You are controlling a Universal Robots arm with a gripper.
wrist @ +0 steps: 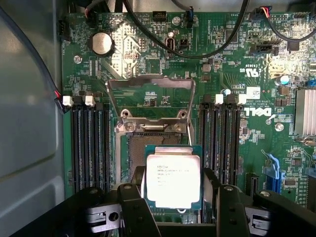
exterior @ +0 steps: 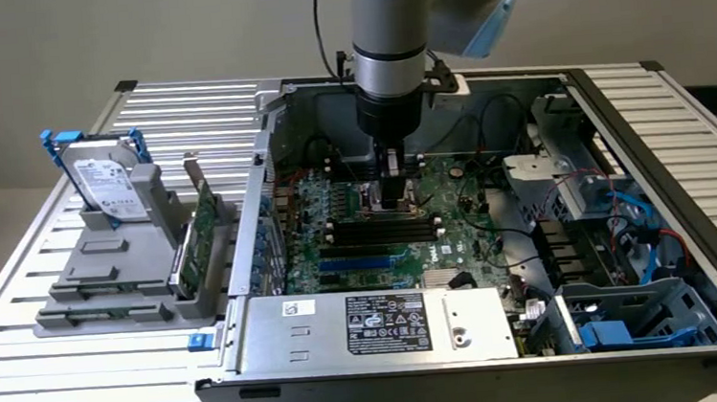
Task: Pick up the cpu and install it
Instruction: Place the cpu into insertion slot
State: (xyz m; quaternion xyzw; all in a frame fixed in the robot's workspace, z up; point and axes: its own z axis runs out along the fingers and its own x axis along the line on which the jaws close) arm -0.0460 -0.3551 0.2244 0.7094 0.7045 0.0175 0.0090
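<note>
The cpu (wrist: pixel 173 175), a flat square chip with a silvery top and a thin rim, sits between my gripper's (wrist: pixel 173 190) two black fingers (wrist: pixel 132 200), which are shut on its opposite edges. It hangs a little above the motherboard's socket (wrist: pixel 136 148), overlapping it and hiding part of it. The socket's metal load plate (wrist: pixel 150 84) is flipped back open. In the exterior view my gripper (exterior: pixel 394 190) points straight down inside the open computer case (exterior: pixel 267 170), just over the socket area of the green motherboard (exterior: pixel 464 241).
Black memory slots (wrist: pixel 91 143) flank the socket on both sides. Black cables (wrist: pixel 217 44) cross the board beyond it. A power supply (exterior: pixel 382 324) fills the case's front. A hard drive (exterior: pixel 112 187) stands in a grey holder at the exterior view's left. A drive cage (exterior: pixel 563 185) is on the right.
</note>
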